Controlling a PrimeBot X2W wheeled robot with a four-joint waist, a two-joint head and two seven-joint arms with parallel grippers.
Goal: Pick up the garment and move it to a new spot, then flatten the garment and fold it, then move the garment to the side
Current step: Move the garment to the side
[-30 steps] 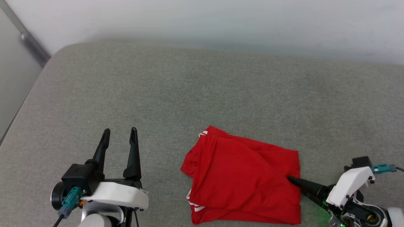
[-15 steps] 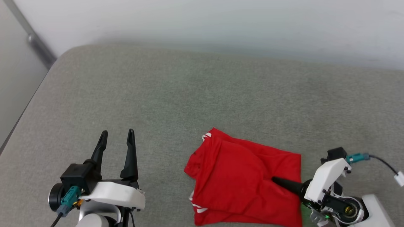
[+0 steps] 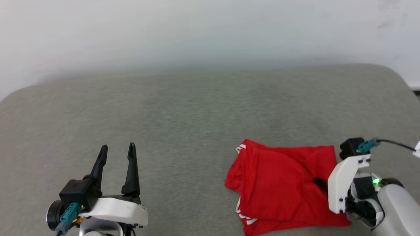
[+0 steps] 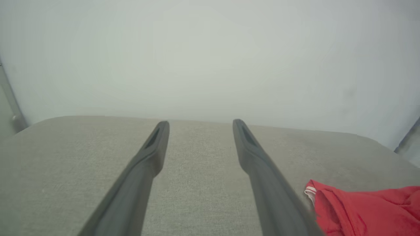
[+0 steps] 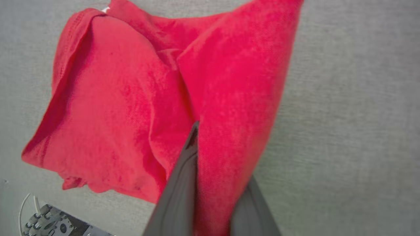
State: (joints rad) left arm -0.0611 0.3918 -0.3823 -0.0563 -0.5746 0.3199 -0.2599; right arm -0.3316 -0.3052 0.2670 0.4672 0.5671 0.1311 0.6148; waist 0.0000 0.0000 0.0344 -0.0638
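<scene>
Clearance over grey pad (image 3: 197, 114)
Pad bare from left through centre; wall (image 3: 197, 32) bounds the far edge; garment (image 3: 282, 183) lies bunched at right, near edge.

The garment (image 3: 282, 186) is soft, matt red knit cloth on coarse, matt grey woven upholstery (image 3: 183, 114).

A grey-green fabric cushion (image 3: 183, 108) with rounded corners sits against a plain, softly lit white wall (image 3: 197, 29).

Left gripper (image 3: 118, 146): low at the left, fingers pointing forward, jaws wide apart, empty. Right gripper (image 3: 319, 182): low at the right, white wrist (image 3: 343, 183) raised, fingers angled leftward and down, jaws closed on a fold of the garment (image 3: 279, 183).
</scene>
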